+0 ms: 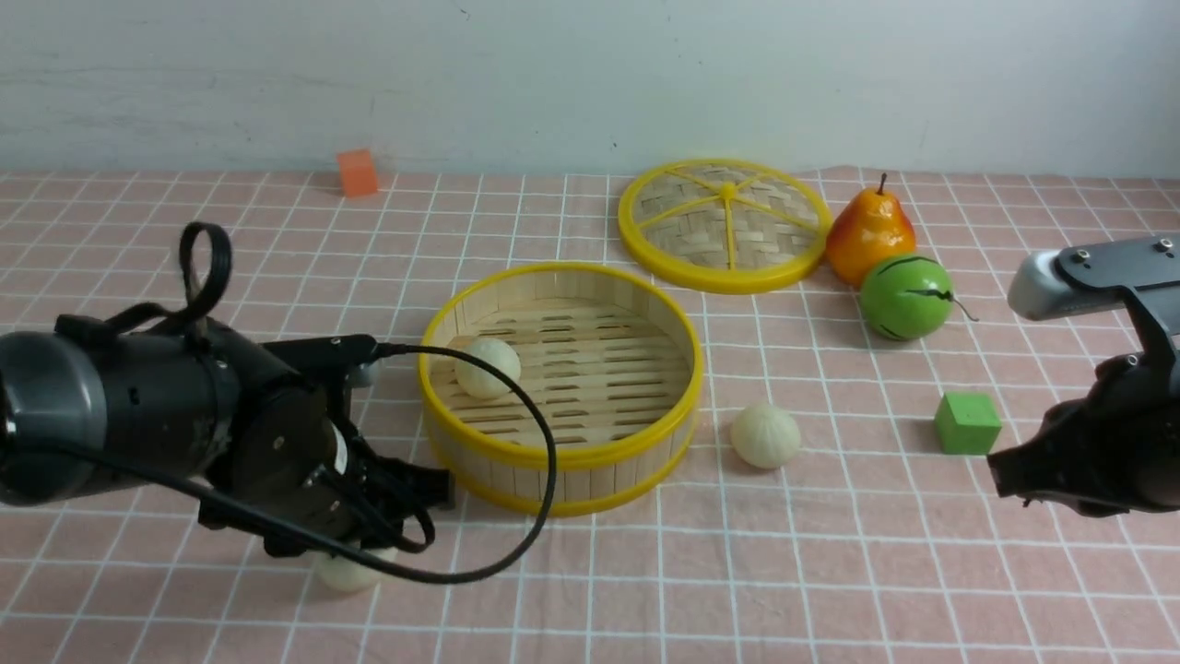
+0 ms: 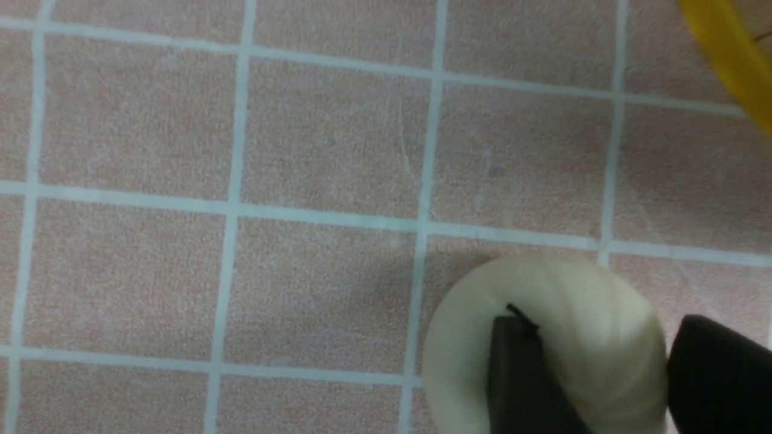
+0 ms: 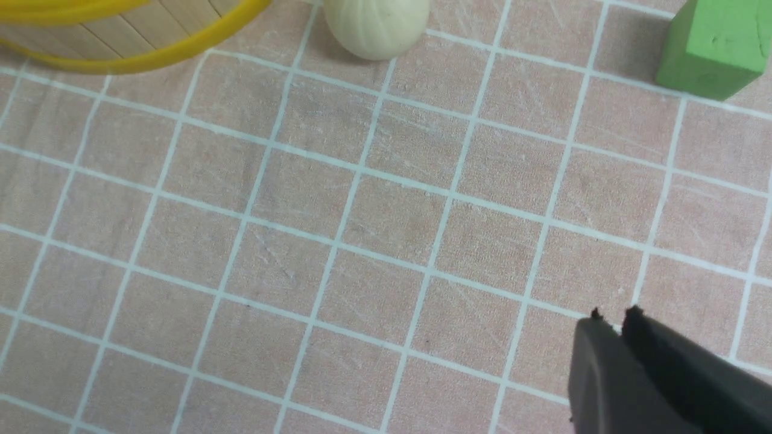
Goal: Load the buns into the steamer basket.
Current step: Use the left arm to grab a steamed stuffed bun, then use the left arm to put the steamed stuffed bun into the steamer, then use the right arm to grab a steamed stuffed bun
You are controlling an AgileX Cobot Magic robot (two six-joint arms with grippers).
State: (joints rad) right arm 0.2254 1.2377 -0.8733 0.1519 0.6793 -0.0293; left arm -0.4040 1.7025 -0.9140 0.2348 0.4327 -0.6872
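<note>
The steamer basket [image 1: 560, 457] stands mid-table with one bun [image 1: 487, 367] inside at its left. A second bun [image 1: 765, 435] lies on the cloth just right of the basket, and it also shows in the right wrist view [image 3: 377, 27]. The third bun [image 1: 348, 570] is at the front left, at table level under my left gripper [image 1: 369, 546]. In the left wrist view the black fingers [image 2: 518, 374] press on this bun [image 2: 603, 337], one over it and one at its edge. My right gripper [image 1: 1000, 475] is shut and empty above the cloth [image 3: 612, 313].
A flat woven lid [image 1: 726, 224] lies behind the basket. A pear [image 1: 869, 232] and a green melon [image 1: 905, 297] sit to its right. A green cube [image 1: 966, 423] is near my right gripper, and an orange cube [image 1: 357, 172] is at the back left.
</note>
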